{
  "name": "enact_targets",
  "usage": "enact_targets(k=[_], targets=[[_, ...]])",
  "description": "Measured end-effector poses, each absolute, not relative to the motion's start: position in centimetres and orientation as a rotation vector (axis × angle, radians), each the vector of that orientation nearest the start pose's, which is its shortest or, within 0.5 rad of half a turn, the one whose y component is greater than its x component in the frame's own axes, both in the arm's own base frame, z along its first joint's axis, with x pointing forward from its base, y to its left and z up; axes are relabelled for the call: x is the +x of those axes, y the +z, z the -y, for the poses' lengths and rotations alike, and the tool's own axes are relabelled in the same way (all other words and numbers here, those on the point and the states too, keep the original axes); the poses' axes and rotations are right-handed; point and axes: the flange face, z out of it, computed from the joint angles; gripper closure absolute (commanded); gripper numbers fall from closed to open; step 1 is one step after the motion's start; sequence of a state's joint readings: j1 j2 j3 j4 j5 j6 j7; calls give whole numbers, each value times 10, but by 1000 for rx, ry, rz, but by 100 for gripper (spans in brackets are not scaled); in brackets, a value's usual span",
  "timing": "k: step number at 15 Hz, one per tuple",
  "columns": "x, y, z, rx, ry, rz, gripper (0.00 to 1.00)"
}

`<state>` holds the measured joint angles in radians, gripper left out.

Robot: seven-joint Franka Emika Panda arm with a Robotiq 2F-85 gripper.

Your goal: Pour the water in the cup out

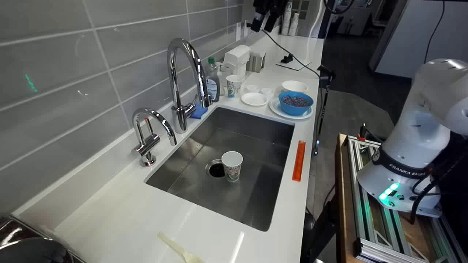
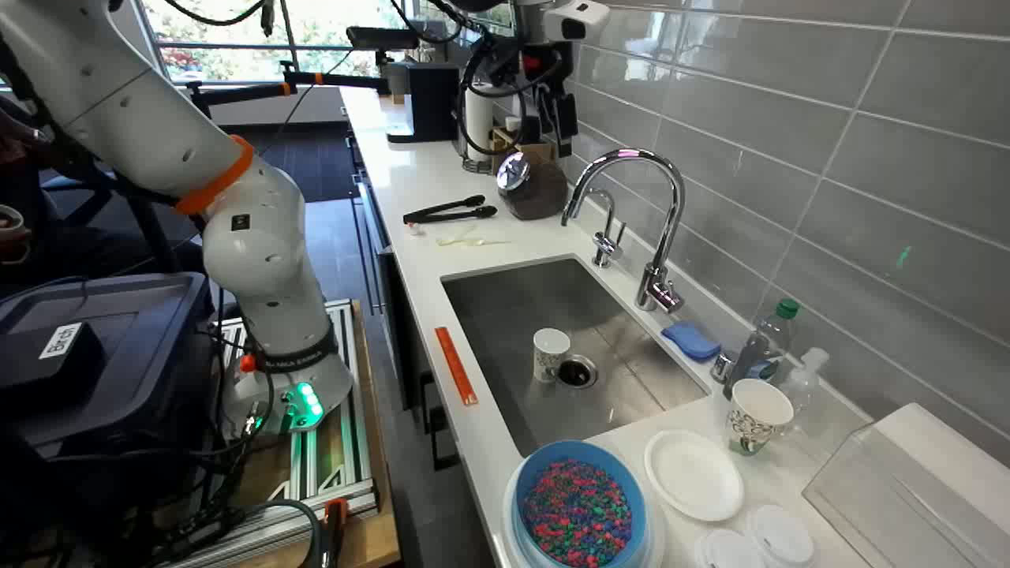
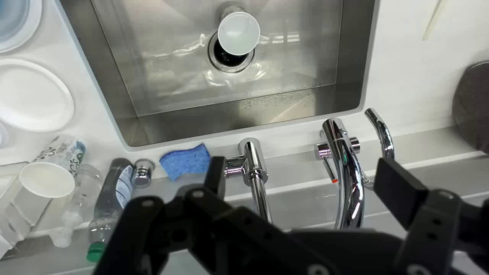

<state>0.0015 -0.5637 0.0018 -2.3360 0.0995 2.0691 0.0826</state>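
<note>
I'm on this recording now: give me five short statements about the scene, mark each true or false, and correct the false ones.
1. The cup stands upright in the sink. True.
2. The tool is shut on the cup. False: it is open and holds nothing.
3. A blue sponge lies near the taller faucet. True.
4. The orange strip lies inside the sink. False: it lies on the countertop.
5. The blue bowl holds small colorful pieces. True.

Pincer (image 3: 308,182) w/ pads (image 3: 401,194) well apart
</note>
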Motion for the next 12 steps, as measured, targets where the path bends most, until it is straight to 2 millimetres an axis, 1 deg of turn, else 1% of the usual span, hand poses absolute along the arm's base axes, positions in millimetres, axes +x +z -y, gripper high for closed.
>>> enact_targets(k=[9, 10, 12], targets=[[410, 570, -7, -3000, -438, -171, 0], [411, 564, -8, -3004, -418, -170, 0], [417, 541, -10, -3017, -370, -167, 0]])
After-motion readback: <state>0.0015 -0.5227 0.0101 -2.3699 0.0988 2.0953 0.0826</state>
